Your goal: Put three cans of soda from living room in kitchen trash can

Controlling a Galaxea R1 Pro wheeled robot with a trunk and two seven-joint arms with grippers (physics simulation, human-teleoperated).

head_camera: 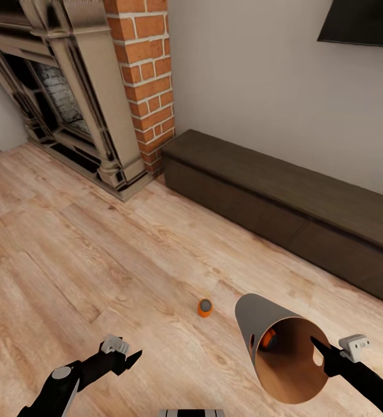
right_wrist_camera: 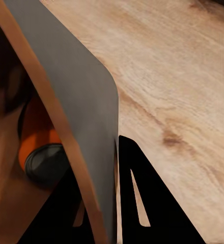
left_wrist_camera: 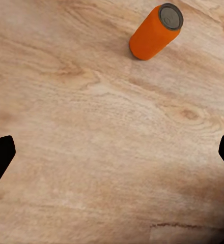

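Right gripper [head_camera: 320, 351] jaws clamped on the trash can [head_camera: 261, 319] rim, bin tilted, one orange can [right_wrist_camera: 36, 140] inside. Second orange can [head_camera: 205, 307] upright on the floor [head_camera: 98, 260], near the bin. Left gripper [head_camera: 130, 357] jaws apart, holding nothing

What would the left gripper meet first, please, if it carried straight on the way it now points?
Probably the bare wood floor: the left gripper points down at it, fingers apart. The orange soda can stands off to one side of that line, so it would likely be missed.
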